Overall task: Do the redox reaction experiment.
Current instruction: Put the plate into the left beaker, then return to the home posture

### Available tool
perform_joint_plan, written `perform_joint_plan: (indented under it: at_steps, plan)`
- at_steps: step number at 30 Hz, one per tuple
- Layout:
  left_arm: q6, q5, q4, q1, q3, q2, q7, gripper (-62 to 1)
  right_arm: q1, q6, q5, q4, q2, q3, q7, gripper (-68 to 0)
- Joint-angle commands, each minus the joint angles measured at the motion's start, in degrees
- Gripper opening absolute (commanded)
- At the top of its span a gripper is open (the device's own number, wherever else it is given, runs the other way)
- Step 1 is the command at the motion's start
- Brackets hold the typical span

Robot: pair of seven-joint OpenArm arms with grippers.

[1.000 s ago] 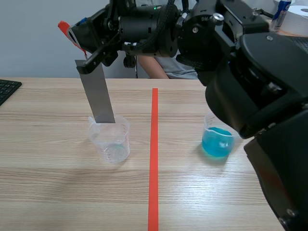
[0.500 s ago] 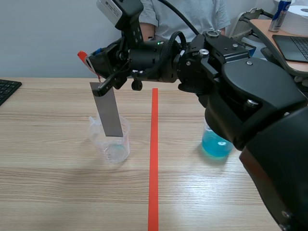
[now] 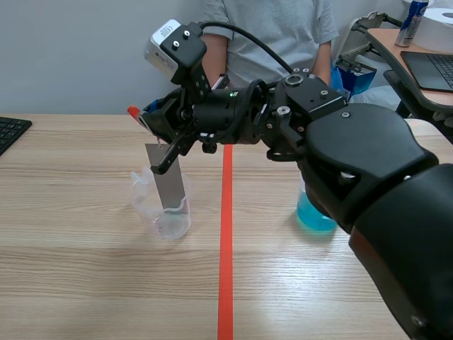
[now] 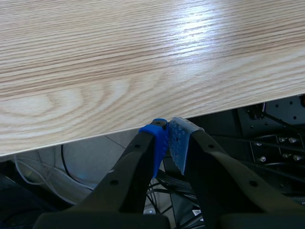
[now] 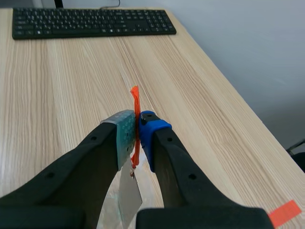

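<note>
My right gripper [image 3: 145, 117] has come across to the left half of the table and is shut on the orange-red tab [image 3: 132, 110] at the top of a grey metal strip [image 3: 170, 185]. The strip hangs tilted with its lower end inside a clear beaker [image 3: 163, 212]. In the right wrist view the pads pinch the tab [image 5: 135, 95] and the strip [image 5: 128, 198] hangs beneath the gripper [image 5: 138, 121]. A beaker of blue liquid [image 3: 311, 216] stands right of the tape line, partly hidden by the arm. My left gripper [image 4: 167, 131] is shut on nothing, just off the table edge [image 4: 143, 129].
A black keyboard [image 3: 10, 131] lies at the far left of the table, also seen ahead of the right gripper as the keyboard [image 5: 90, 21]. A person in a grey shirt [image 3: 276, 35] sits behind the table. The orange-red tape line [image 3: 226, 234] runs down the middle.
The right arm has come down and slightly to the right, lowering the metal strip from above the clear beaker's rim into it.
</note>
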Motion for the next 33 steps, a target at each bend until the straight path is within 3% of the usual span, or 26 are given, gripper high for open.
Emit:
perform_joint_plan:
  at_steps: [1, 7, 9, 19, 23, 25, 30, 33]
  plan:
    - [-0.15, -0.31, 0.66, 0.15, -0.04, 0.02, -0.76, -46.4, 1.40, -0.17, 0.15, 0.79, -0.63, 0.09, 1.57, -66.0]
    - [-0.15, -0.31, 0.66, 0.15, -0.04, 0.02, -0.76, -24.8, 1.33, 0.50, -1.77, 0.79, -0.66, -1.05, 2.16, -66.0]
    - [-0.15, -0.31, 0.66, 0.15, -0.04, 0.02, -0.76, -19.3, 1.31, 1.97, -2.58, 0.79, -0.63, -1.73, 2.16, -63.9]
    - [-0.17, -0.31, 0.66, 0.15, -0.04, 0.02, -0.79, 1.1, 0.92, 2.43, -2.45, 0.81, -0.63, -7.45, 3.72, -29.4]
    - [-0.17, -0.31, 0.66, 0.13, -0.04, 0.02, -0.79, 1.4, -0.50, 2.43, -2.23, 0.87, -0.66, -9.77, 7.19, -10.9]
    - [-0.17, -0.31, 0.66, 0.13, -0.04, 0.02, -0.79, 1.4, -1.49, 2.43, -2.23, 0.87, -0.68, -10.97, 7.76, -5.0]
    - [-0.15, -0.31, 0.66, 0.13, -0.04, 0.00, -0.76, 1.4, -3.43, 2.43, -1.86, 0.98, -0.63, -11.96, 8.20, -2.0]
    - [-0.33, -0.31, 0.66, 0.15, -0.04, 0.02, -0.76, 1.4, -3.48, 2.43, 1.51, 2.60, -0.28, -11.82, 8.20, -2.0]
